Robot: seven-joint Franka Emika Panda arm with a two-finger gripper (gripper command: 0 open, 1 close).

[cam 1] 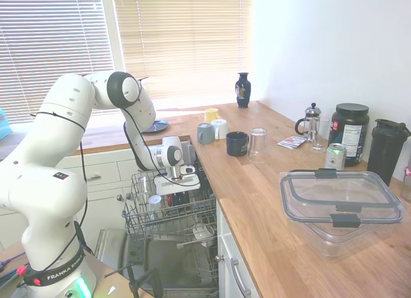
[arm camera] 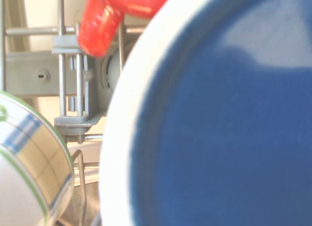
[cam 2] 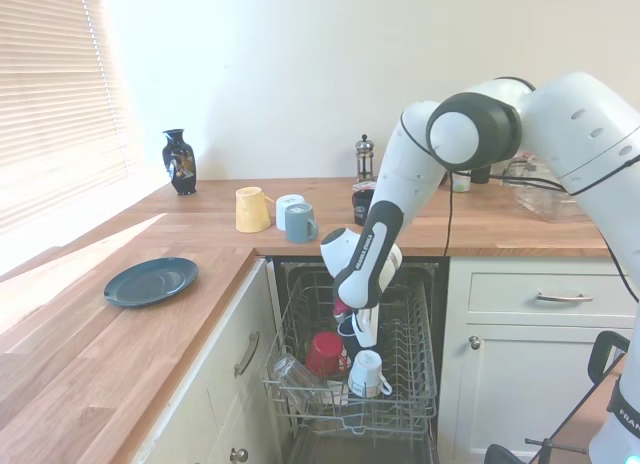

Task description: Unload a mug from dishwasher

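The gripper [cam 2: 356, 329] reaches down into the dishwasher [cam 2: 415, 394] rack, its fingers pinching the dark mug [cam 2: 349, 331]. The mug sits upside down beside a red cup [cam 2: 325, 352] and a white mug [cam 2: 368, 372].

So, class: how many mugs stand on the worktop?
4: yellow mug, white mug, grey-blue mug clustered together, dark mug nearer the camera. Others may hide behind the arm.

Dark navy mug [cam 2: 349, 333], apparently base-up, in open dishwasher's [cam 2: 405, 384] pulled-out wire rack.
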